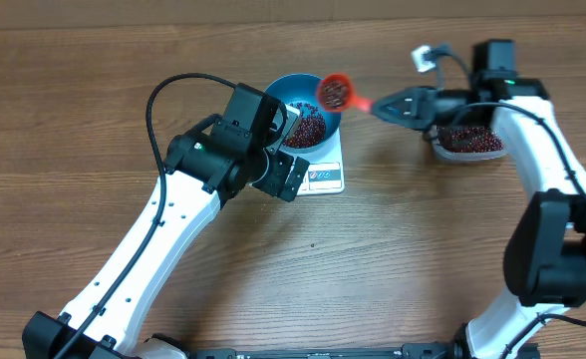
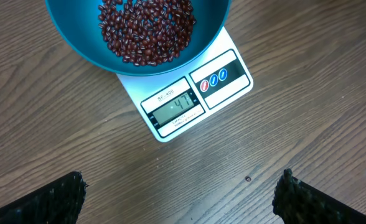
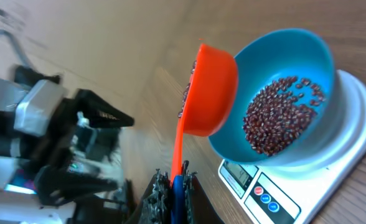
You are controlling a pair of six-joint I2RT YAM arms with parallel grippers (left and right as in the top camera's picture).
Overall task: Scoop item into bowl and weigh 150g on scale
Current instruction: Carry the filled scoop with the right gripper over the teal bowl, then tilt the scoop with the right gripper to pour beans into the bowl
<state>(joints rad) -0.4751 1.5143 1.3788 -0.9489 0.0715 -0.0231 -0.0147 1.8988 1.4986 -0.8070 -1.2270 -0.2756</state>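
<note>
Left wrist alone: legible display point(image 2: 178, 107) on scale point(image 2: 228, 79) under bowl point(image 2: 77, 46) of beans point(image 2: 145, 28), left jaws apart; right jaws clamped on scoop point(image 3: 211, 87).

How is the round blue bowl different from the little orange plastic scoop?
The round blue bowl is much bigger than the orange plastic scoop. The bowl sits on the flat white scale; the scoop hangs tilted in the air, held by the right gripper. The bowl holds many red-brown beans, the scoop far fewer. Both hold beans.

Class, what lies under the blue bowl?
The white scale. Its display and button panel show in front of the blue bowl; the platform beneath the bowl is covered.
</note>
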